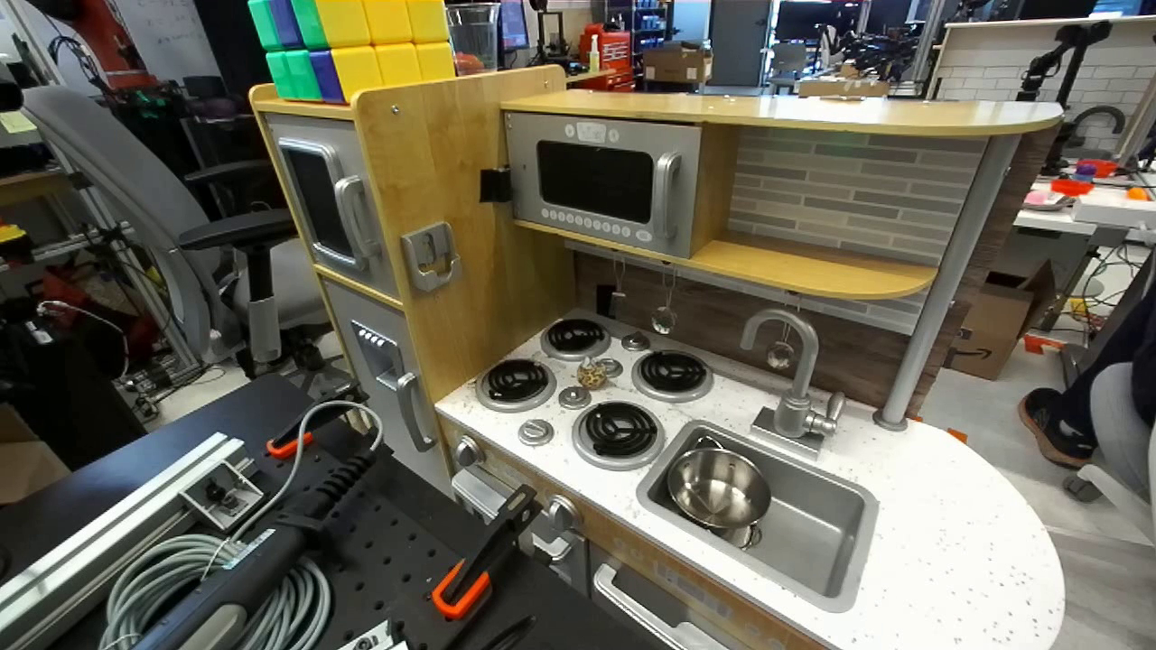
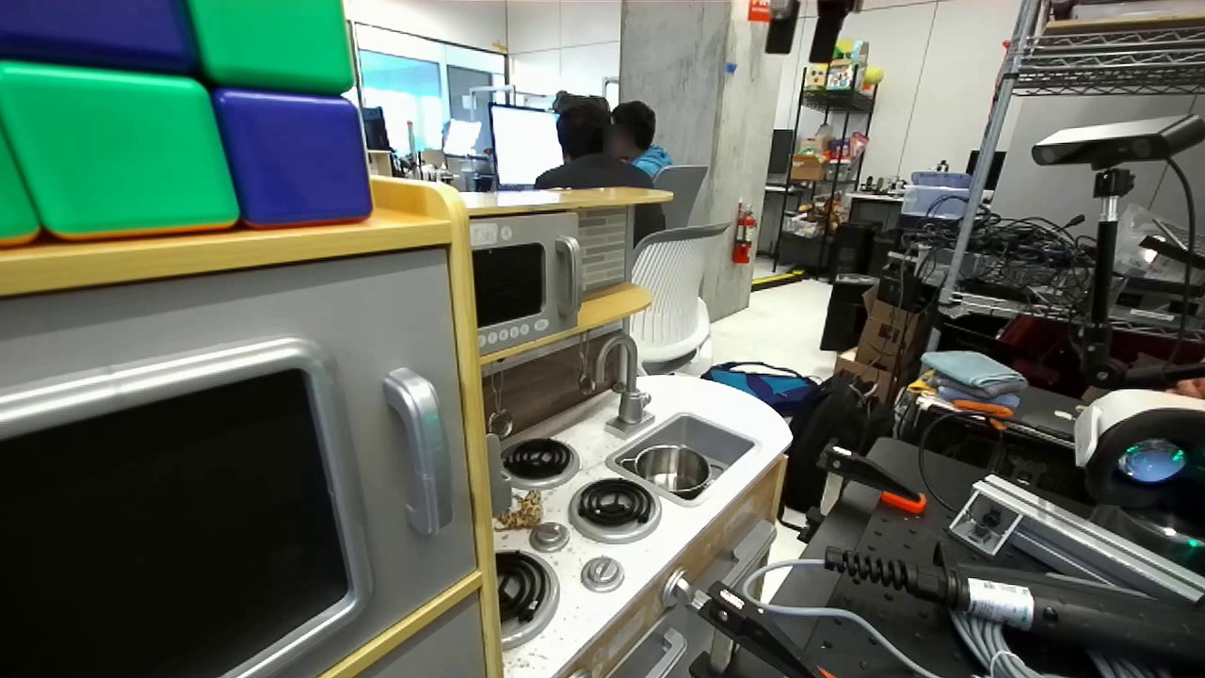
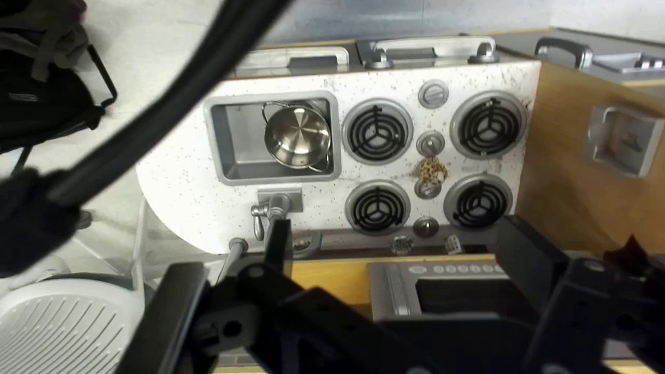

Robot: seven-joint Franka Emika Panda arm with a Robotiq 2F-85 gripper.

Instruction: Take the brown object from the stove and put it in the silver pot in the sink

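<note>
Brown object (image 3: 431,170), spotted, on the white stove top (image 3: 384,83), in the row of knobs (image 3: 433,94) between left and right burners (image 3: 378,132). Sits between the second and third knobs from the near edge; touches or partly covers the third, cannot tell which. To the right, grey sink (image 1: 822,533), with silver pot (image 1: 720,487) inside at its left end. Pot mouth up, bare shiny bottom showing; level or slightly tilted, cannot tell. At the far rim of the sink, grey faucet (image 1: 797,388). In the wrist view, gripper (image 3: 397,239) released, fingers (image 3: 531,254) spread wide, well apart from both object and pot. Above the far burners, toy microwave (image 1: 601,181), door closed, contents hidden. Farther left, beyond the burners, tall wooden cabinet (image 1: 461,162) with stacked blocks (image 1: 354,63) on top. Just right of the blocks, clear container (image 1: 472,34), reddish patch (image 1: 469,62) in it or behind it, cannot tell which.
</note>
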